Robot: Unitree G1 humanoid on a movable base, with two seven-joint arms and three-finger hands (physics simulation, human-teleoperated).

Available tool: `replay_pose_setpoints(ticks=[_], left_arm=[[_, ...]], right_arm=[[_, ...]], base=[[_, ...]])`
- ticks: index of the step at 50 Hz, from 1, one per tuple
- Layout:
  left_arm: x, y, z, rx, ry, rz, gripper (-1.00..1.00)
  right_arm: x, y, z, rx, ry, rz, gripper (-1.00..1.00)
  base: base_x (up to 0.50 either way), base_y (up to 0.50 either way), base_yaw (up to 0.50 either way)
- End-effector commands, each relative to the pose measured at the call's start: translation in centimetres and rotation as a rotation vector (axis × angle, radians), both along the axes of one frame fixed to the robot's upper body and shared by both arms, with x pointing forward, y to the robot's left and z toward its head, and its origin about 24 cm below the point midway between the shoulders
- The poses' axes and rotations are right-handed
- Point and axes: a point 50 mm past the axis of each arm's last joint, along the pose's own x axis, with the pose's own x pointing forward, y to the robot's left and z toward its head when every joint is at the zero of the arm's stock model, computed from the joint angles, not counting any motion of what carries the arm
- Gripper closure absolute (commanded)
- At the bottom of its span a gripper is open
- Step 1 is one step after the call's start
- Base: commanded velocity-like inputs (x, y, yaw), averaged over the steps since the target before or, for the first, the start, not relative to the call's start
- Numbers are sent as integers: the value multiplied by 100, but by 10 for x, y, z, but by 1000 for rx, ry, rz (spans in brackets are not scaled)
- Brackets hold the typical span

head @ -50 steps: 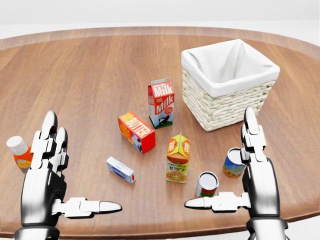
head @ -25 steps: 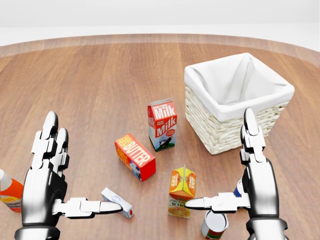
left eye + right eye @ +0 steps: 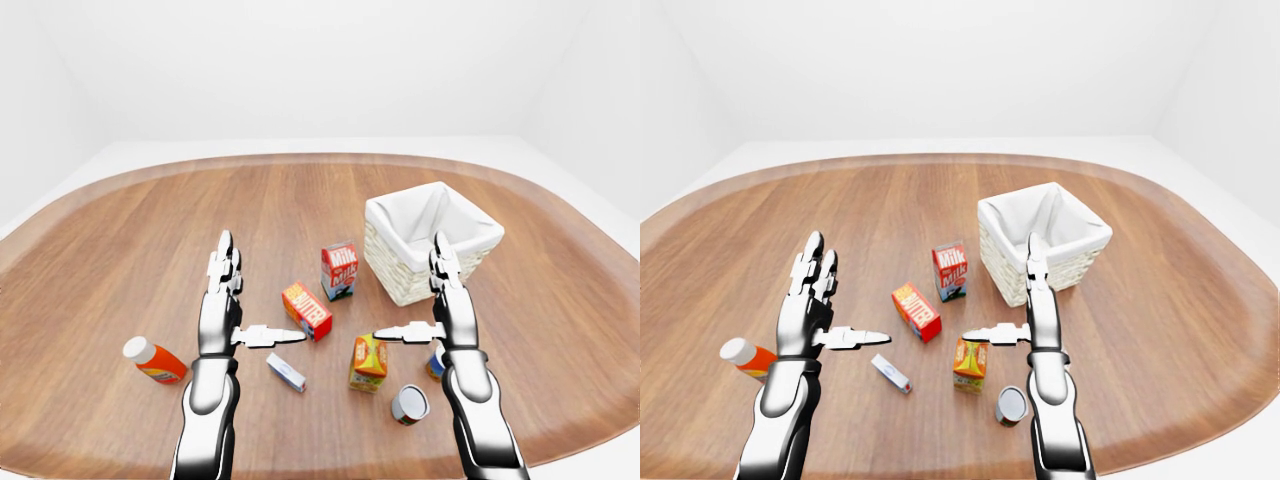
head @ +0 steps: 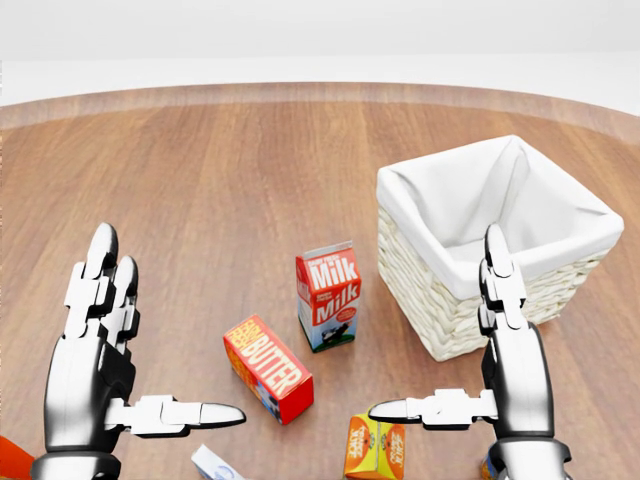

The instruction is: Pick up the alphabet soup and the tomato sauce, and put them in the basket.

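- We see the left robot hand raised over the table, fingers straight up and thumb stretched sideways toward the middle; it is open and grips nothing.
- The right robot hand mirrors it: fingers upright, thumb pointing left, open and empty.
- Just below the right thumb in the left-eye view stands an orange juice carton; only its top shows at the head view's bottom edge.
- Below and right of the juice stands a can upright, its top toward us, red and green on its label. We cannot read the label.
- A second can sits beside the right wrist, mostly hidden by the arm. We cannot tell which can is soup and which is sauce.
- Between the two hands lies a red butter box, with a milk carton upright just above and right of it.
- The wicker basket with white liner stands right of the milk, above the right fingertips; both cans are outside it.
- Below the left thumb lies a small white and blue box.
- A bottle with a white cap lies left of the left arm.
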Motion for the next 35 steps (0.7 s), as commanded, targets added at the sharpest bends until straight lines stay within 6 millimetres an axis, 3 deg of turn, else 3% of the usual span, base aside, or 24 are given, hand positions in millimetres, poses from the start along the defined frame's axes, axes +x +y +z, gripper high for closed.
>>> replay_pose_setpoints(ticks=[1, 4, 6, 9, 11, 12, 15, 16, 19, 21, 27, 29, 30, 31, 35], left_arm=[[0, 0, -1, 0, 6, -1, -100], [0, 0, -2, 0, 7, 0, -100], [0, 0, -2, 0, 9, 0, -100], [0, 0, -1, 0, 6, -1, -100], [0, -1, -1, 1, 3, -1, -100], [0, -1, 0, 1, 1, -1, -100], [0, 0, 0, 0, 0, -1, -100], [0, 0, 0, 0, 0, -1, -100], [0, 0, 0, 0, 0, -2, -100], [0, 0, 0, 0, 2, -2, -100], [1, 0, -1, 0, 5, -2, -100], [1, 0, -1, 0, 6, -2, -100], [1, 0, -1, 0, 6, -2, -100], [0, 0, -1, -2, 5, -4, -100], [-1, -1, -1, 9, 4, -8, -100]], right_arm=[[0, 0, -2, 1, 9, -1, -100], [0, -1, -7, 2, 31, -5, -100], [0, 0, 7, 0, -30, 7, -100], [-1, 0, 9, 0, -36, 8, -100], [0, -1, -5, 4, 23, -3, -100], [0, 0, 0, 2, -1, 4, -100], [1, -1, -15, 8, 65, -8, -100], [0, 0, -1, 5, 6, 4, -100], [0, 1, 7, 5, -27, 12, -100], [1, -1, -13, 9, 55, -4, -100], [1, -1, -16, 10, 66, -5, -100], [0, 1, 4, 6, -17, 11, -100], [0, 1, 6, 5, -26, 13, -100], [1, 0, -7, 8, 28, 2, -100], [0, -1, 5, -2, -18, 4, -100]], base=[[30, 0, 0], [30, 0, 0], [30, 0, 0], [30, 0, 0], [28, 0, 0], [19, 0, 0], [0, 0, 0], [0, 0, 0], [0, 0, 0], [0, 0, 0], [0, 0, 0], [0, 0, 0], [0, 0, 0], [0, 0, 0], [0, 0, 0]])
